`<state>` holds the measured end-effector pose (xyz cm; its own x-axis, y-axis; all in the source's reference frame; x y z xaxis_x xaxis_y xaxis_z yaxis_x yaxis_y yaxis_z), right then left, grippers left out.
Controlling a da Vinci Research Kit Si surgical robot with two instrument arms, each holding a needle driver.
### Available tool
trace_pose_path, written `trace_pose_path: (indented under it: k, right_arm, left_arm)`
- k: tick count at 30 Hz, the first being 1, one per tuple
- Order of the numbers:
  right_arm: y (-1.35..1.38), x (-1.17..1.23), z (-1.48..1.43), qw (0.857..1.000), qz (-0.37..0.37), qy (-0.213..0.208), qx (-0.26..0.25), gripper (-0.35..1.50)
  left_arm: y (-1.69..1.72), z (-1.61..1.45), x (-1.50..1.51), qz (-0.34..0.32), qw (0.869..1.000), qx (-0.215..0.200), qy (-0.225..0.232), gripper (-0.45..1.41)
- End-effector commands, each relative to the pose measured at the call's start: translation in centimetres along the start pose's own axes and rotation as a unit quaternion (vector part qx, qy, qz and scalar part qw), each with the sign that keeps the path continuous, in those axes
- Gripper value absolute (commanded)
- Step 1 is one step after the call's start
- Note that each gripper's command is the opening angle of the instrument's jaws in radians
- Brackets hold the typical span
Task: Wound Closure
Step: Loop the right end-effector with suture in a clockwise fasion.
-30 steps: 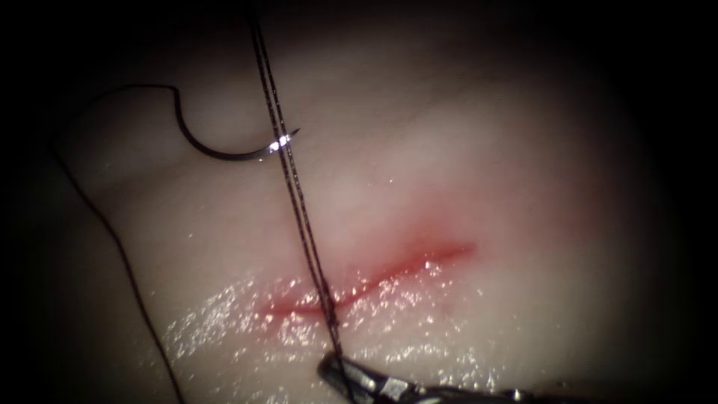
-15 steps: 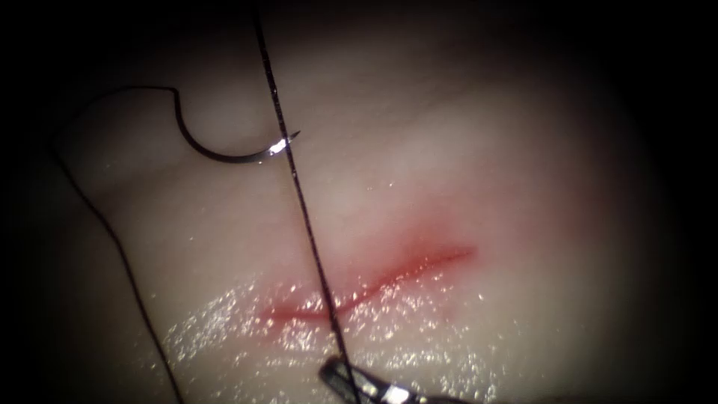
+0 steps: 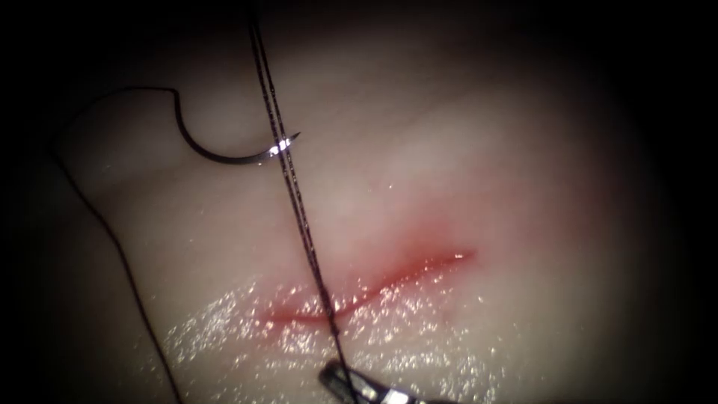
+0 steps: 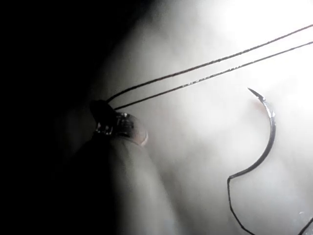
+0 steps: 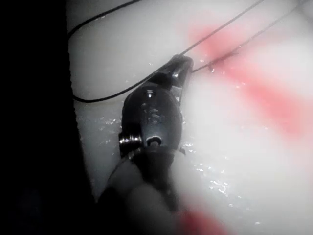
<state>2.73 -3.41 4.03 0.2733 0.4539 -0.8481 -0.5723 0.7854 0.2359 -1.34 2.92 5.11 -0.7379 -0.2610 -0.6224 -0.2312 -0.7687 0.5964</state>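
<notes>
The right tool point(image 3: 351, 383), jaws closed on the thread point(image 3: 299, 209), shows two taut strands again versus one earlier; the left tool point(image 4: 115, 125) grips them, needle point(image 3: 232, 146) free on tissue point(image 3: 486, 150).

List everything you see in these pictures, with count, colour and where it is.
tissue: one, pale pink, under everything.
cut: one, red, slanting across the tissue, wet and shiny around it.
needle: one, dark metal, curved, lying free on the tissue left of the cut, held by neither tool.
thread: one, dark; two taut strands run across the cut, a slack length trails from the needle's tail.
right tool: one, metal, below the cut, jaws shut on the thread.
left tool: one, dark metal, holding the two strands' far end.
</notes>
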Motion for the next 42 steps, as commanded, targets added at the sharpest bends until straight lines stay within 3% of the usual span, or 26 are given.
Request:
trace_pose_path:
  k: [1,4,5,7,14,20,23,25,27,28,30,36,42]
  right_arm:
    - [-0.02,0.04,0.08,1.000,0.004,0.006,-0.004,-0.21]
    - [0.03,0.16,0.12,1.000,0.011,0.006,-0.008,0.27]
    - [0.07,0.24,0.15,1.000,0.016,0.011,-0.012,0.62]
    - [0.10,0.30,0.17,1.000,0.023,0.015,-0.016,0.98]
    - [0.17,0.49,0.11,0.998,0.054,0.016,-0.014,1.15]
    - [0.37,0.75,0.00,0.997,0.080,0.017,0.008,1.21]
    - [0.52,0.89,0.02,0.995,0.090,0.021,0.036,1.13]
    - [0.65,0.97,0.06,0.993,0.094,0.019,0.065,0.62]
    - [0.77,1.04,0.10,0.991,0.100,-0.003,0.093,-0.17]
    - [0.81,1.06,0.14,0.991,0.089,-0.013,0.100,-0.25]
    - [0.92,1.08,0.22,0.992,0.051,-0.021,0.111,-0.35]
    - [1.15,0.97,0.45,0.987,0.030,-0.059,0.143,-0.35]
    - [1.31,0.81,0.73,0.980,0.015,-0.048,0.191,-0.35]
  left_arm:
    - [0.04,0.06,0.02,0.002,1.000,0.001,0.006,-0.45]
    - [0.16,-0.04,0.14,0.010,1.000,0.003,0.023,-0.45]
    - [0.24,-0.13,0.23,0.009,0.999,-0.006,0.034,-0.45]
    - [0.31,-0.24,0.34,0.006,0.999,-0.012,0.052,-0.45]
    - [0.48,-0.68,0.72,-0.027,0.991,-0.037,0.122,-0.45]
    - [0.57,-1.11,1.11,-0.054,0.985,-0.048,0.156,-0.45]
    - [0.58,-1.34,1.33,-0.074,0.980,-0.053,0.175,-0.45]
    - [0.59,-1.47,1.45,-0.088,0.977,-0.058,0.187,-0.45]
    - [0.61,-1.61,1.59,-0.104,0.971,-0.067,0.203,-0.45]
    - [0.62,-1.67,1.65,-0.107,0.969,-0.073,0.209,-0.45]
    - [0.66,-1.80,1.76,-0.112,0.966,-0.083,0.218,-0.45]
    - [0.79,-2.01,1.93,-0.112,0.962,-0.095,0.231,-0.45]
    - [0.97,-2.11,1.99,-0.108,0.960,-0.109,0.233,-0.45]
